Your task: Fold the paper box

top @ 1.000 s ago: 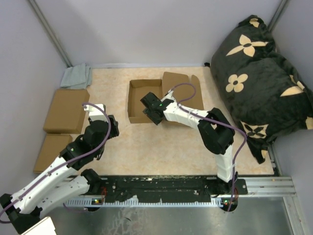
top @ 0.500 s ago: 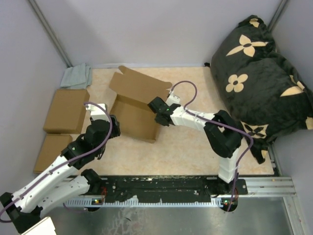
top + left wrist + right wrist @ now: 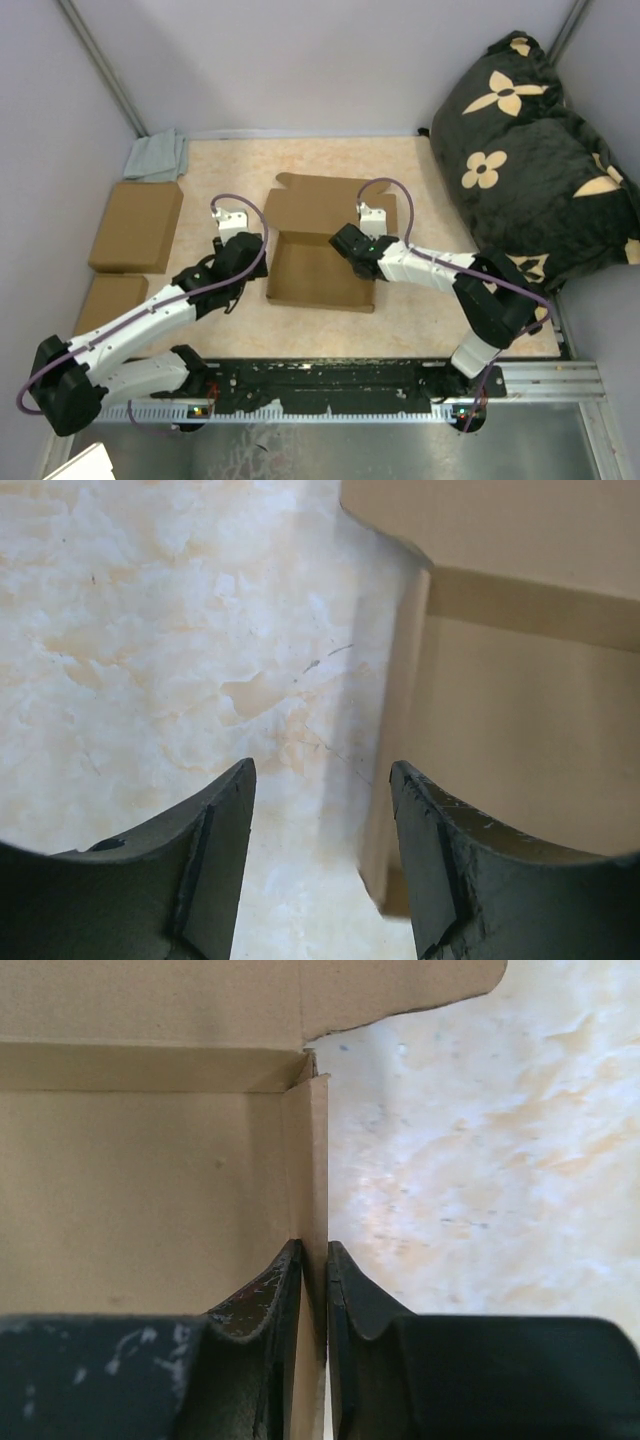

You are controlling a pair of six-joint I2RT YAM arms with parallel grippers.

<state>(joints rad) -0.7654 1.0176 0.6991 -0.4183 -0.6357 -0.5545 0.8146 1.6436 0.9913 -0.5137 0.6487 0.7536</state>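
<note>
The paper box (image 3: 315,270) is a shallow brown cardboard tray lying open side up, its lid flap (image 3: 320,203) laid back flat toward the far side. My right gripper (image 3: 362,258) is shut on the box's right side wall (image 3: 314,1180); one finger is inside the tray, the other outside (image 3: 313,1252). My left gripper (image 3: 258,262) is open and empty just left of the box. In the left wrist view its fingers (image 3: 320,780) hover over the tabletop, and the box's left wall (image 3: 398,730) stands close by the right finger.
Two closed brown boxes (image 3: 135,225) (image 3: 108,305) lie at the left edge, with a grey cloth (image 3: 157,155) behind them. A black flowered pillow (image 3: 530,150) fills the right side. Grey walls stand behind, and a metal rail (image 3: 330,385) runs along the front.
The right gripper turned the open box counterclockwise on the table and shifted it right and a little nearer the front. The left arm reached right, up to the box's left wall.
</note>
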